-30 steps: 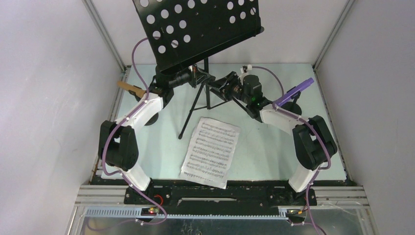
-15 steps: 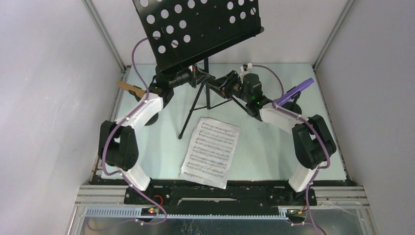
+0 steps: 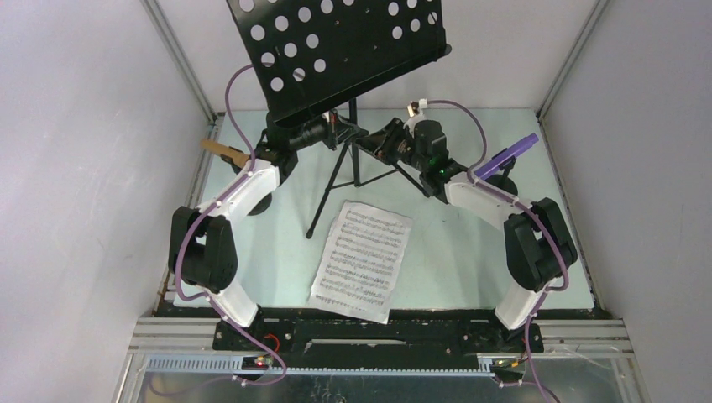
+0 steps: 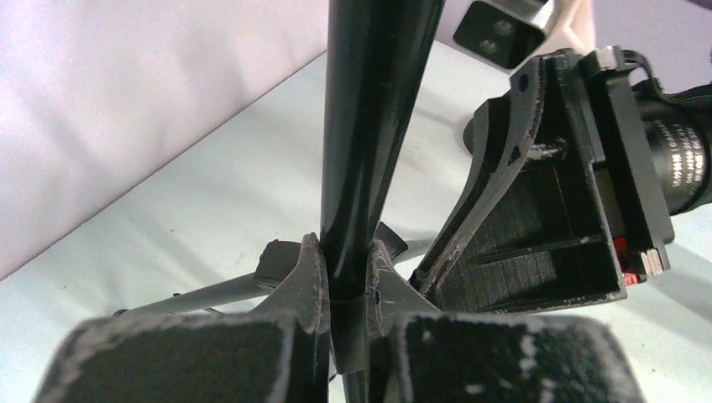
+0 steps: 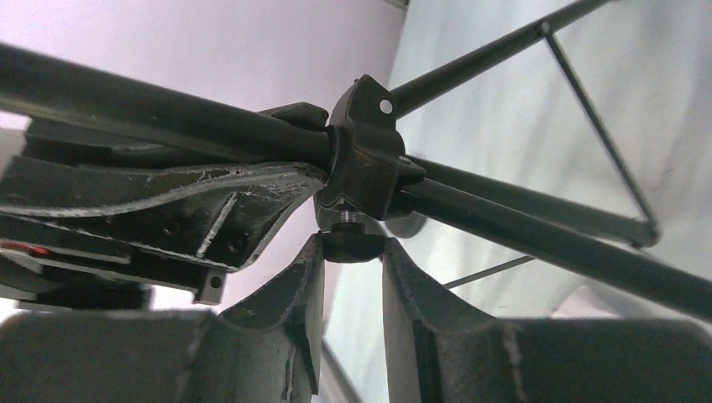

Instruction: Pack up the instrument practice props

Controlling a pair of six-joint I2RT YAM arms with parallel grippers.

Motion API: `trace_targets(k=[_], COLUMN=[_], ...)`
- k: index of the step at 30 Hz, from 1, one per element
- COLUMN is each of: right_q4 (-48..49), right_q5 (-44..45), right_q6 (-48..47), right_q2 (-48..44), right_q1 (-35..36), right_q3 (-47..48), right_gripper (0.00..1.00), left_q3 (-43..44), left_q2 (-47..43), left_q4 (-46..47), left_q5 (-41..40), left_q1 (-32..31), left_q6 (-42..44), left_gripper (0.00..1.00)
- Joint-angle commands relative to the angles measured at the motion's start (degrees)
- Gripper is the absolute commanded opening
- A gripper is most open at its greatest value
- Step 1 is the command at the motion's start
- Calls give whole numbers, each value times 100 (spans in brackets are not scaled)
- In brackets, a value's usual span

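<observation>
Clamping black metal music-stand pole (image 4: 369,126), L gripper (image 4: 344,262) pinches tight; R gripper (image 5: 353,257) straddles small black collar knob (image 5: 353,242), grip unclear.

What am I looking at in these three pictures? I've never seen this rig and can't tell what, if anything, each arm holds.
Two robot arms are bolted at the near edge of the table, each ending in a two-finger gripper. The overhead view looks down from behind them; the other two are wrist cameras. On it are a music stand, flat sheet music, a tan toy microphone at left and a purple toy microphone at right. The left gripper is shut on the stand's pole. The right gripper has a finger either side of the small knob under the collar; whether it pinches is unclear.
</observation>
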Motion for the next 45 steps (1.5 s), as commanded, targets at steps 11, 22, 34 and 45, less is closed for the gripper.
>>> trace_targets(k=[11,22,34,45], right_q4=[-859,-91,776,-121], right_q5=[2192,5140,5243,2443], right_q6=[-6157,-11614,-10124,-3362], right_q2=[-525,445,-300,-1720], right_q1=[1503,2880,2916,1076], right_q3=[613,607,95,-618], right_gripper=[3,0,15,34], left_q3=[322,334,301,309], left_q2=[108,104,70,69], left_q4=[-185,-168,-137,-141], left_q5=[-46,-17,-70,-80], left_q1=[-6,-2,17,13], left_q6=[-169,-187,-238,-240], left_gripper=[6,6,6,7])
